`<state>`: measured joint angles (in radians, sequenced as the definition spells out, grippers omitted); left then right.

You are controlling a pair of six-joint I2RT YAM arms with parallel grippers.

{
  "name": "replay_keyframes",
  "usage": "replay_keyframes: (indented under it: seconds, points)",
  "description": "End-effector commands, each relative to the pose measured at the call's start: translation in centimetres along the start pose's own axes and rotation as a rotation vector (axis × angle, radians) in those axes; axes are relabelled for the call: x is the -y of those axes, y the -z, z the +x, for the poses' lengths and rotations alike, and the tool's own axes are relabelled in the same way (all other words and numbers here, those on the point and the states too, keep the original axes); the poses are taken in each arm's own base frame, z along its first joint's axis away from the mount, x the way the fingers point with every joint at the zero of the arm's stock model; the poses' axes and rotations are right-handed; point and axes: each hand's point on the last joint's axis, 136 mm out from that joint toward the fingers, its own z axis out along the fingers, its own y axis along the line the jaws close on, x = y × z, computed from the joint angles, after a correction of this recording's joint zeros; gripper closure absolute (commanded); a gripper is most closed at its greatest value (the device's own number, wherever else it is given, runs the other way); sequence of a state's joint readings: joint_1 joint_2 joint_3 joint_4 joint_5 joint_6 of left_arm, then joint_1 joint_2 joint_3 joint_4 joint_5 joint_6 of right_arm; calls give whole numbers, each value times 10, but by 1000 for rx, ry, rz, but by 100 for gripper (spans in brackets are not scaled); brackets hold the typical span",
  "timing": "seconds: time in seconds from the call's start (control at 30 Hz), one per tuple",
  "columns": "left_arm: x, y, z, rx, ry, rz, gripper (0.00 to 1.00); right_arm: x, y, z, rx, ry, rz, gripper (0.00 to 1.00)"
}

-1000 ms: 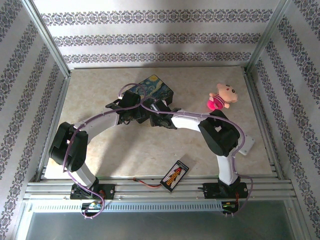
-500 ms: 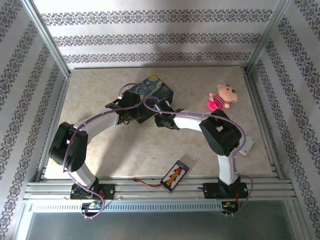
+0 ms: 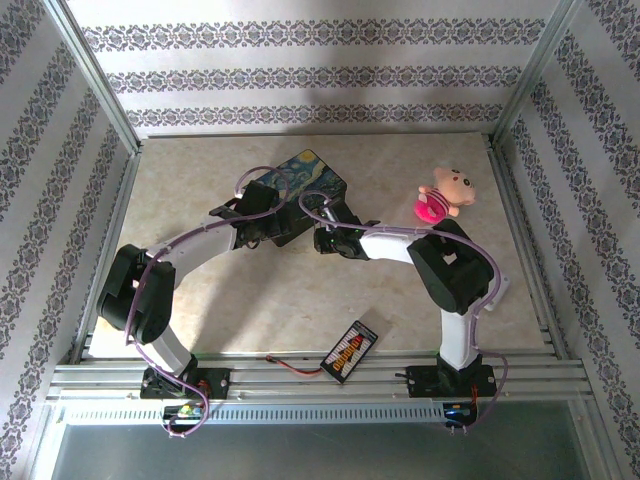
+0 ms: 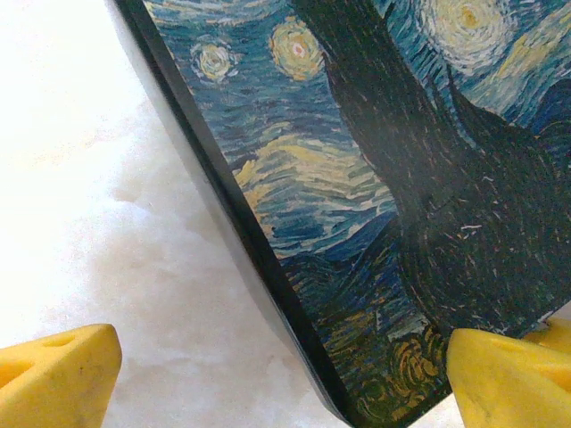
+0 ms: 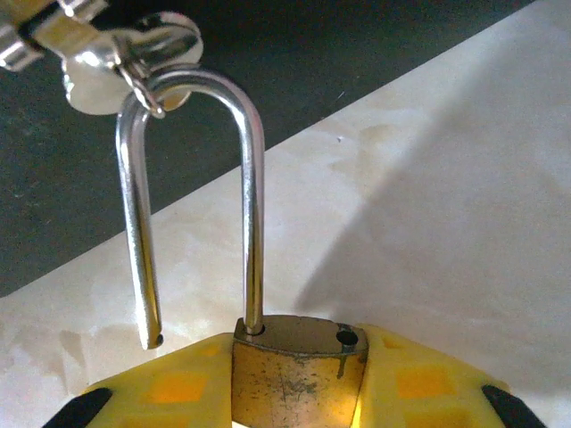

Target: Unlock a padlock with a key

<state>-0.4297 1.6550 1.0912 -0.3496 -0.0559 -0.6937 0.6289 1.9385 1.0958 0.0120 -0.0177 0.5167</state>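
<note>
Padlock [image 5: 297, 367] clamped in right gripper [image 5: 299, 390], shackle leg [image 5: 143, 267] free.

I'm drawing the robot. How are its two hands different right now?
The left hand is wide open; the right hand is shut on the padlock. The left hand has the painted box's corner between its fingers; the right hand has the brass padlock body. Both have yellow fingers.

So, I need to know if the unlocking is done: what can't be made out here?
- key: right wrist view, blurred, the rest cut off by the top edge.
- padlock keyhole: right wrist view, body's underside lies below the bottom edge.
- Starry Night box: left wrist view, its sides run past the frame edges.
</note>
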Motion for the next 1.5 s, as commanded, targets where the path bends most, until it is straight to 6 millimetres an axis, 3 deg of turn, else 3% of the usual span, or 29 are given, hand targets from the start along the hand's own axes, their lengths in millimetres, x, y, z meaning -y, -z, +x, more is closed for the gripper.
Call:
replay_keyframes:
  seconds: [0.0, 0.5, 0.97, 1.47]
  points:
    - [-55, -12, 28, -82, 10, -186, 7, 8, 1, 7, -23, -33, -33, 100]
    - [-51, -10, 28, -78, 18, -161, 8, -1, 7, -10, 14, -109, -143, 100]
    - [-49, -14, 33, -96, 22, -140, 8, -15, 10, -23, 51, -292, -268, 100]
    - [-48, -16, 36, -105, 28, -126, 10, -5, 4, -30, 109, -421, -341, 100]
